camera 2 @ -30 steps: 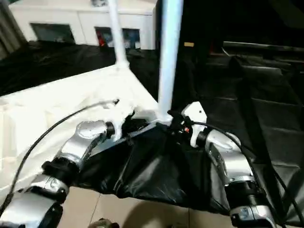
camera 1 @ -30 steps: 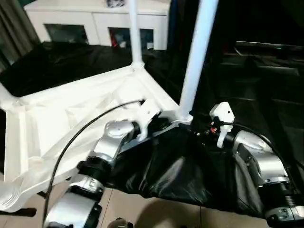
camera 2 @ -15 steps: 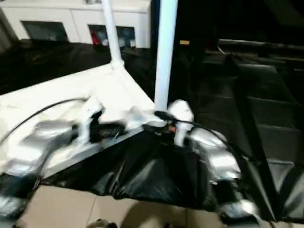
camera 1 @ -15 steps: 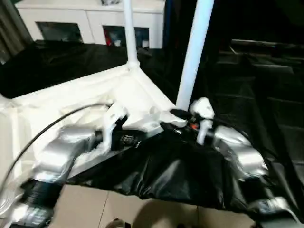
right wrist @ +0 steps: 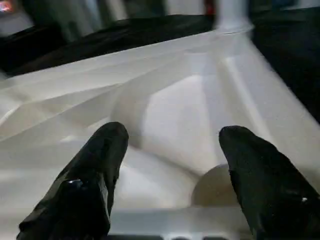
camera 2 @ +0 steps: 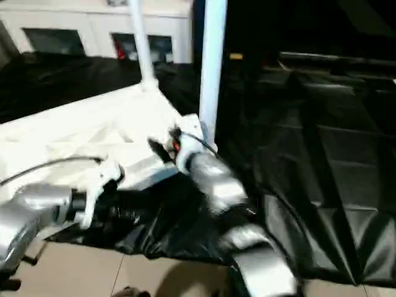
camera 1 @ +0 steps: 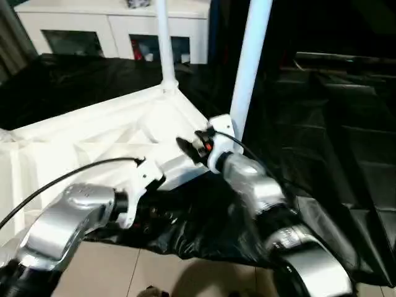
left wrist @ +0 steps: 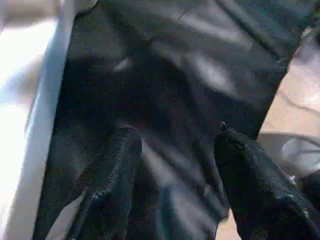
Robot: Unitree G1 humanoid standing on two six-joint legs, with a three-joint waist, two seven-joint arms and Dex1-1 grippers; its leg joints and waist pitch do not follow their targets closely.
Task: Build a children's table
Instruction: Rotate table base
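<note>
The children's table lies upside down on black cloth: its white ribbed tabletop [camera 1: 93, 142] has one leg [camera 1: 163, 43] standing in the far corner socket and a second leg [camera 1: 249, 62] in the nearer right corner. My right gripper [camera 1: 185, 147] reaches across that nearer corner. In the right wrist view it [right wrist: 174, 129] is open above the ribbed underside, holding nothing. My left gripper [left wrist: 175, 131] is open over the black cloth just off the tabletop's front edge [left wrist: 30, 125], also with nothing in it. My left forearm [camera 1: 74, 213] sits low at the left.
A white glass-door cabinet [camera 1: 111, 25] stands behind the work. Black cloth [camera 1: 322, 124] covers the surface and drapes over its front edge towards the beige tiled floor [camera 1: 154, 266]. Dark covered shapes rise at the right.
My left gripper has opened and drawn back from the tabletop's front edge. My right arm has swung left, from beside the near leg to over the tabletop's corner. The camera has also shifted.
</note>
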